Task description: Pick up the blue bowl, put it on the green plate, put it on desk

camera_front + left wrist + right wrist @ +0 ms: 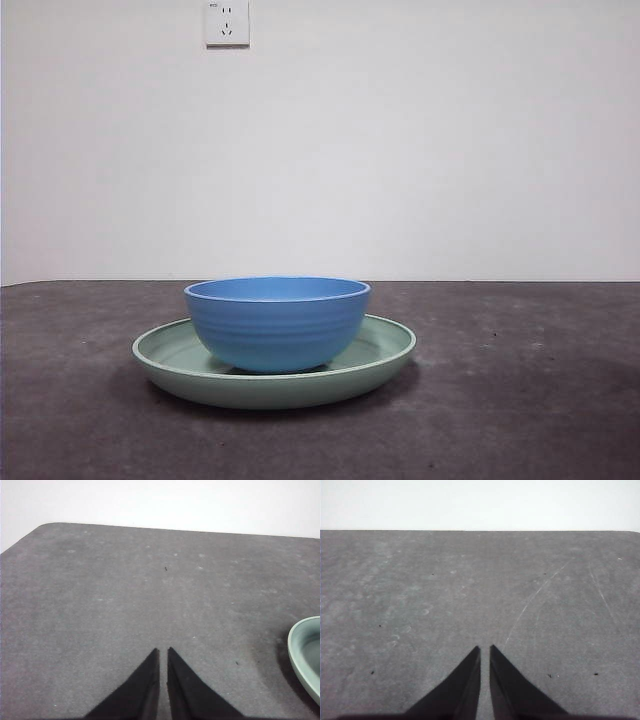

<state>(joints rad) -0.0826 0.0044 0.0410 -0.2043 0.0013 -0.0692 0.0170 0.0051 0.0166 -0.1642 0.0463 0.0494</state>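
The blue bowl (277, 322) stands upright inside the green plate (380, 348), which rests on the dark desk (520, 400) a little left of the front view's middle. Neither arm shows in the front view. My left gripper (163, 651) hovers over bare desk with its jaws shut and nothing between them; a slice of the green plate's rim (301, 652) appears at the edge of its view. My right gripper (485, 648) is also shut and holds nothing, above bare desk with neither the bowl nor the plate in its view.
A white wall with a power socket (227, 22) rises behind the desk. The desk's far edge and a rounded corner (42, 527) show in the left wrist view. Faint scratches (535, 597) mark the desk under the right gripper.
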